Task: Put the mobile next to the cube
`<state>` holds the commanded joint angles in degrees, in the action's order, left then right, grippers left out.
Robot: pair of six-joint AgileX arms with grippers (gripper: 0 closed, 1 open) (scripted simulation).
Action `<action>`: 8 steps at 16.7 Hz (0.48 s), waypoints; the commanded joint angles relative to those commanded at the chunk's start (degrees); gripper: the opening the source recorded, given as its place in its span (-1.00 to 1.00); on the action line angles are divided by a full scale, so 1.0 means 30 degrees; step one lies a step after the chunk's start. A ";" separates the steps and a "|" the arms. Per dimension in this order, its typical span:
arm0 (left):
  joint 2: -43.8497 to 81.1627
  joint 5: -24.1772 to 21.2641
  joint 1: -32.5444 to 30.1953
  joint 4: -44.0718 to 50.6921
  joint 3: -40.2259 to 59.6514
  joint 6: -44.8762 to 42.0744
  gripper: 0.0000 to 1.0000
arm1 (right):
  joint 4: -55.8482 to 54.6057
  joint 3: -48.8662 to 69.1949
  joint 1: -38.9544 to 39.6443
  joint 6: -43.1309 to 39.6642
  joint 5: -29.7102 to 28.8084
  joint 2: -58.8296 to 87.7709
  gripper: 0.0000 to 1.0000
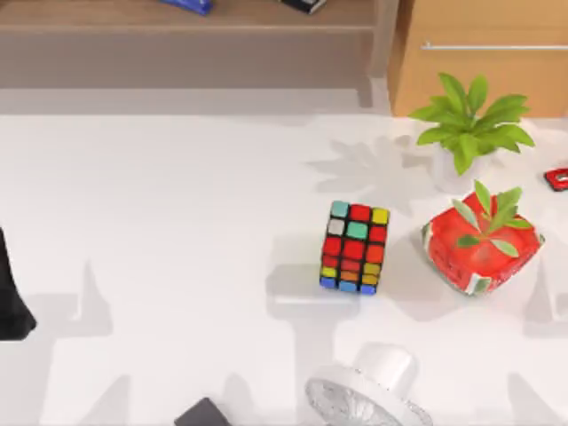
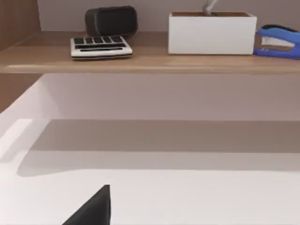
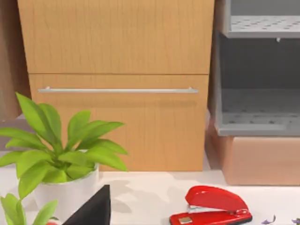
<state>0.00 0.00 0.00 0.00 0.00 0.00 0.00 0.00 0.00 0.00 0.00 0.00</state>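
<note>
The cube [image 1: 354, 248], mostly red with teal, yellow, orange and blue stickers on black edges, stands on the white table [image 1: 177, 222] right of centre. The mobile is out of view. My left gripper [image 1: 12, 306] is a dark shape parked at the table's left edge, far from the cube; a dark piece of it [image 2: 93, 210] juts into the left wrist view. A dark piece of my right gripper [image 3: 91, 210] sits low in the right wrist view, near a potted plant.
A red planter [image 1: 484, 250] stands just right of the cube, a white potted plant [image 1: 466, 133] behind it, a red stapler [image 3: 211, 207] far right. A white fan [image 1: 368, 395] and a dark grey block [image 1: 202, 414] lie at the front edge. A wooden shelf [image 2: 150, 61] and cabinet [image 3: 117, 84] close the back.
</note>
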 joint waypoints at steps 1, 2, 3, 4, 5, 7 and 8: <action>0.0000 0.0000 0.0000 0.0000 0.0000 0.0000 1.00 | 0.0000 0.0000 0.0000 0.0000 0.0000 0.0000 1.00; 0.0006 0.0000 0.0002 0.0004 0.0005 -0.0003 1.00 | 0.0000 0.0000 0.0000 0.0000 0.0000 0.0000 1.00; 0.0204 -0.0002 0.0072 0.0124 0.0162 -0.0094 1.00 | 0.0000 0.0000 0.0000 0.0000 0.0000 0.0000 1.00; 0.0607 -0.0006 0.0212 0.0365 0.0478 -0.0276 1.00 | 0.0000 0.0000 0.0000 0.0000 0.0000 0.0000 1.00; 0.1214 -0.0012 0.0416 0.0718 0.0940 -0.0543 1.00 | 0.0000 0.0000 0.0000 0.0000 0.0000 0.0000 1.00; 0.3040 -0.0029 0.0995 0.1717 0.2249 -0.1298 1.00 | 0.0000 0.0000 0.0000 0.0000 0.0000 0.0000 1.00; 0.4248 -0.0039 0.1356 0.2341 0.3067 -0.1770 1.00 | 0.0000 0.0000 0.0000 0.0000 0.0000 0.0000 1.00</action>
<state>12.74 -0.12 4.07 7.02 9.20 -5.31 0.00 0.00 0.00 0.00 0.00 0.00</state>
